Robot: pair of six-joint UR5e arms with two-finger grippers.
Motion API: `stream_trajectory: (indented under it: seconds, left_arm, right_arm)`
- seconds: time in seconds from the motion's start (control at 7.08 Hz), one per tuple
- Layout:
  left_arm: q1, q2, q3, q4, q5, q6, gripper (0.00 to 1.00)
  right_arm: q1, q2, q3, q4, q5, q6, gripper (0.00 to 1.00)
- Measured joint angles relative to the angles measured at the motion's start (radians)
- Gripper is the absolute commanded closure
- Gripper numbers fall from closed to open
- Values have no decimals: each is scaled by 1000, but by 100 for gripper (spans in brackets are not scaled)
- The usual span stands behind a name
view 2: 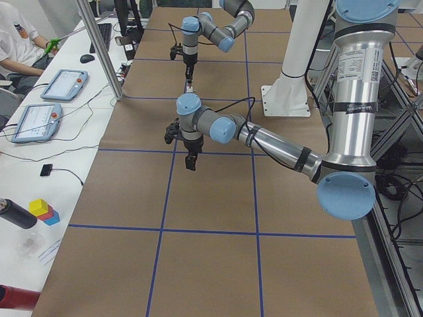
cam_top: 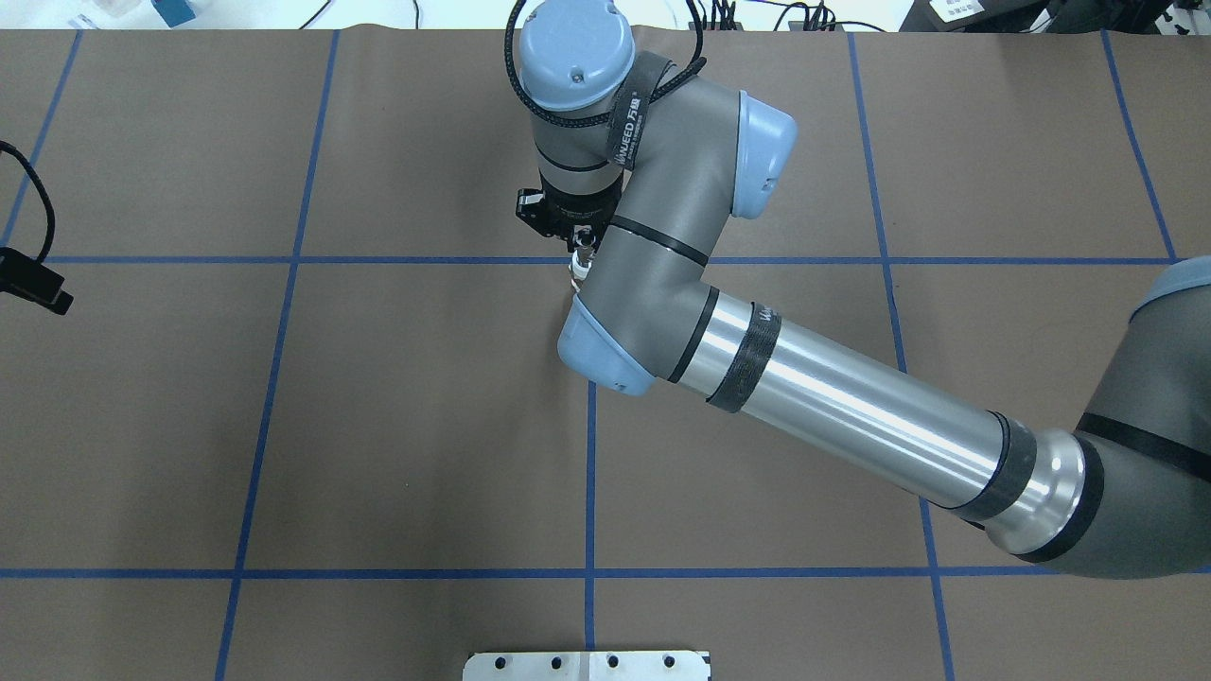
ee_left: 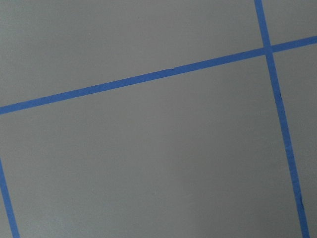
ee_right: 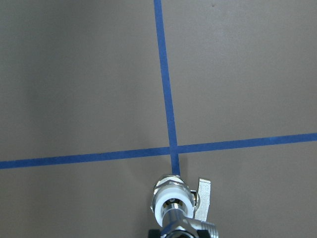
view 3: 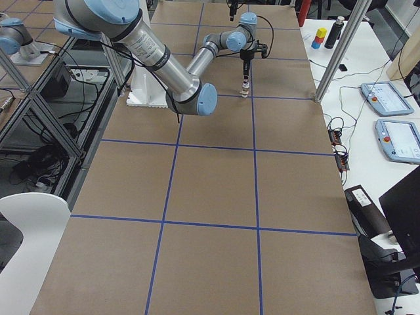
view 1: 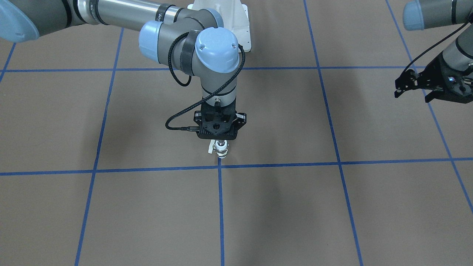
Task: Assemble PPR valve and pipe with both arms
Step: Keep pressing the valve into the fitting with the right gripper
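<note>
The PPR valve [view 1: 221,151] stands upright on the brown table at a crossing of blue tape lines. Its white end [ee_right: 171,201] faces up, and its pale lever [ee_right: 204,196] sticks out to the side. The chrome pipe [ee_right: 179,225] sits on the valve's top opening. My right gripper [view 1: 220,141] points straight down and is shut on the pipe. My left gripper [view 1: 412,92] hangs open and empty above the table, far off to the side. The left wrist view shows only bare table and tape.
The white bolted pedestal [view 1: 229,22] stands behind the right arm. The right forearm [cam_top: 833,407] lies across the table's middle. Beyond the far edge, a side bench holds tablets [view 2: 63,82] and coloured blocks [view 2: 43,210]. A person [view 2: 13,39] sits there.
</note>
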Motion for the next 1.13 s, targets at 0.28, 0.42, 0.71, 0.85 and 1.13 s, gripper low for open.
stream_trajectory:
  seconds: [0.28, 0.42, 0.71, 0.85, 1.13]
  left_arm:
    - [0, -1, 1, 0, 0, 1, 1]
    - [0, -1, 1, 1, 0, 1, 1]
    - [0, -1, 1, 1, 0, 1, 1]
    - [0, 0, 1, 0, 1, 0, 1]
    - [0, 1, 0, 0, 0, 0, 1]
  right_arm:
    - [-1, 1, -5, 0, -1, 0, 100]
    - [-1, 1, -6, 1, -1, 0, 100]
    - [-1, 2, -16, 2, -6, 0, 100]
    - [-1, 3, -21, 6, -8, 0, 100]
    - [-1, 3, -28, 21, -9, 0, 100]
